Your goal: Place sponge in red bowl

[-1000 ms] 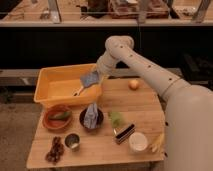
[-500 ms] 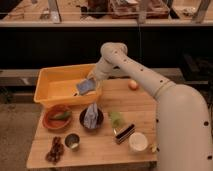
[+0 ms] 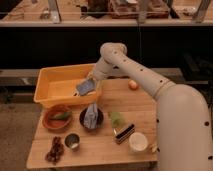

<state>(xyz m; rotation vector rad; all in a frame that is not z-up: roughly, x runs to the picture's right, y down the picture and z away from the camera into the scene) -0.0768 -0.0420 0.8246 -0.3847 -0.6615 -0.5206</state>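
My gripper hangs over the front right corner of the yellow bin, shut on a grey-blue sponge that dangles just above the bin's rim. The red bowl stands on the wooden table in front of the bin, down and to the left of the sponge. It holds a green item. The white arm reaches in from the right.
A dark bowl holding a grey cloth stands right of the red bowl. Also on the table: small metal cup, dark dried fruit, green object, dark bar, white cup, orange.
The arm has come down slightly and shut its gripper on the sponge over the bin's front right corner.
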